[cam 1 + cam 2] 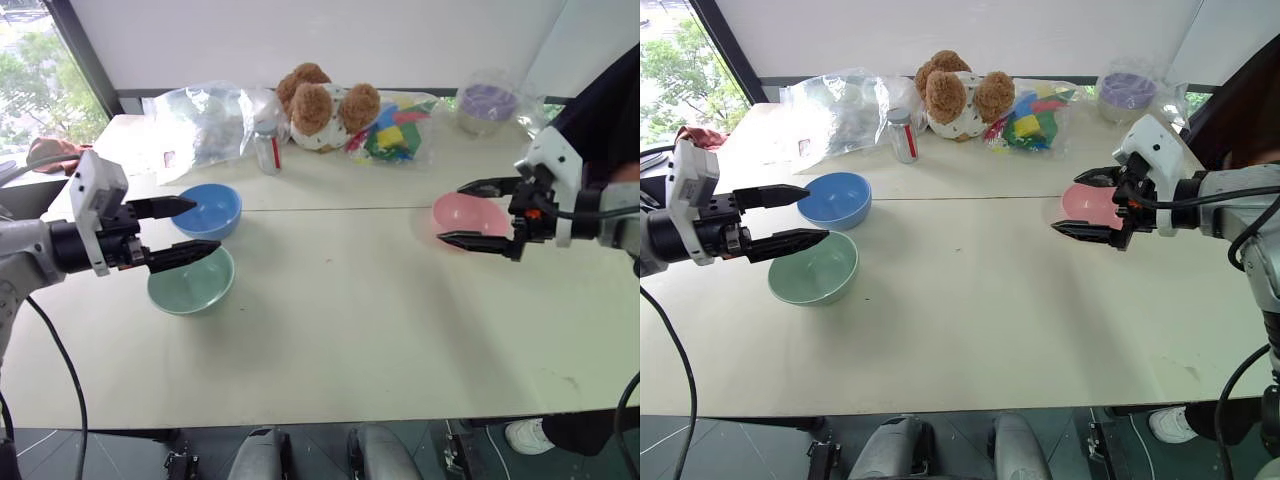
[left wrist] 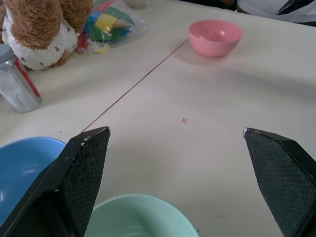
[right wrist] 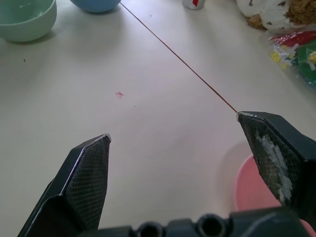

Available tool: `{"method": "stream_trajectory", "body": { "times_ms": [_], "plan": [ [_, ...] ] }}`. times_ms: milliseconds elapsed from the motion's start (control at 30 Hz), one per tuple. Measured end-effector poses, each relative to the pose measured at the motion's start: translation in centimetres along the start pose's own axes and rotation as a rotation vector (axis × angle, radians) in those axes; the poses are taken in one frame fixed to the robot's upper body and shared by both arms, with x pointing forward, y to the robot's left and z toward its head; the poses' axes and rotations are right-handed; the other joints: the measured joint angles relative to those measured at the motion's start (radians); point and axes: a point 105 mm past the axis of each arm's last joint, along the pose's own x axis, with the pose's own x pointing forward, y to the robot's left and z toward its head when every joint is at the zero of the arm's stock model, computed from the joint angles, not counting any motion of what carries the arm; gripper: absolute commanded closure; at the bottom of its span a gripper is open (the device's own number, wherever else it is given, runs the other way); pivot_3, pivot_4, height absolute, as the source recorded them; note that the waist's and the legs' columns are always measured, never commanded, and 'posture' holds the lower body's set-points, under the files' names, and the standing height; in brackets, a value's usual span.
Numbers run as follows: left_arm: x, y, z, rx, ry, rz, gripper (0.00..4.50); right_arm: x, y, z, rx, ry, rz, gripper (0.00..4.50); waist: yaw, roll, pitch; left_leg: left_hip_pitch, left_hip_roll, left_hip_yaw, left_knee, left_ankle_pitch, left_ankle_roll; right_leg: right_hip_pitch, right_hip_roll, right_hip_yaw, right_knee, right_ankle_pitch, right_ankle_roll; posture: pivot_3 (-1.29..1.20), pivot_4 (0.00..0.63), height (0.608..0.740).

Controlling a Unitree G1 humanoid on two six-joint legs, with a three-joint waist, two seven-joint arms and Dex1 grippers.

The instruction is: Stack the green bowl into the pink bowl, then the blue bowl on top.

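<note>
Green bowl (image 1: 812, 268), blue bowl (image 1: 835, 199), pink bowl (image 2: 215, 37) sit apart; all empty.

The right hand (image 1: 478, 215) partly hides the pink bowl (image 1: 455, 213); the clear container's (image 1: 486, 102) contents are indistinct.

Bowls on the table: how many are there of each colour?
Blue bowl: 1
Green bowl: 1
Pink bowl: 1
Total: 3 bowls, none stacked yet.
</note>
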Motion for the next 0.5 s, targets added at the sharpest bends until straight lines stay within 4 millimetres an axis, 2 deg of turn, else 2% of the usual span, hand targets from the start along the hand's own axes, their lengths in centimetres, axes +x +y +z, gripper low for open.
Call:
{"method": "stream_trajectory", "body": {
  "times_ms": [500],
  "plan": [
    [-0.03, -0.25, -0.43, -0.009, 0.011, -0.004, 0.03, 0.38, 0.01, -0.27, 0.014, -0.003, 0.001, 0.0, 0.0, 0.0, 0.0, 0.0, 0.0, 0.0, 0.0, 0.0, 0.0, 0.0, 0.0, 0.0, 0.0, 0.0, 0.0, 0.0, 0.15, 0.74]
  ]
}}
